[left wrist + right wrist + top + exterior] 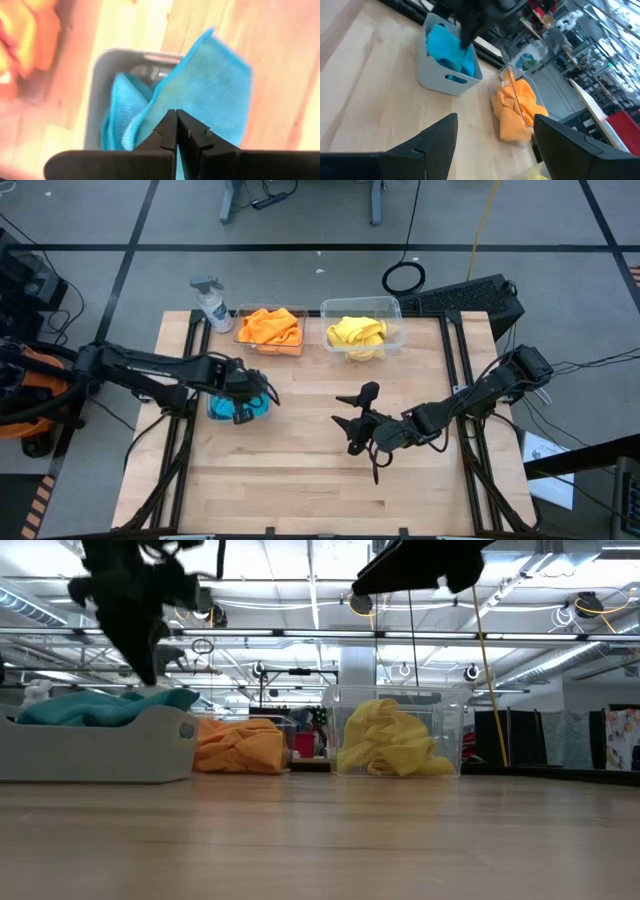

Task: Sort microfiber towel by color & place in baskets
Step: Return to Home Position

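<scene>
Right now the left gripper (176, 120) has its two fingers (165, 136) pressed tight together, and I can see nothing between them. Just under the tips lie the blue towels (210, 85). They are bunched up in the gray bin (100, 85), and one big fold sticks up over the bin's rim. In the low view these fingers hang just above the blue pile, and I cannot tell if they touch it.

A bit past the left fingers stands the near clear tub (238, 320) with the orange towels (270, 327) heaped in it. Beside that tub, on the side away from the right arm, stands a white spray bottle (212, 302).

The right gripper (347, 418) has its fingers (440, 140) spread wide apart, and they hold nothing. It hovers over a bare part of the wooden table (300, 480), with its tips turned toward the gray bin. The bin is well apart from these fingers.

Beyond the right fingers, next to the orange tub, stands the far clear tub (392, 310). The yellow towels (357, 332) sit in it in a soft lump.

No towel lies loose on the table near either pair of fingers.
</scene>
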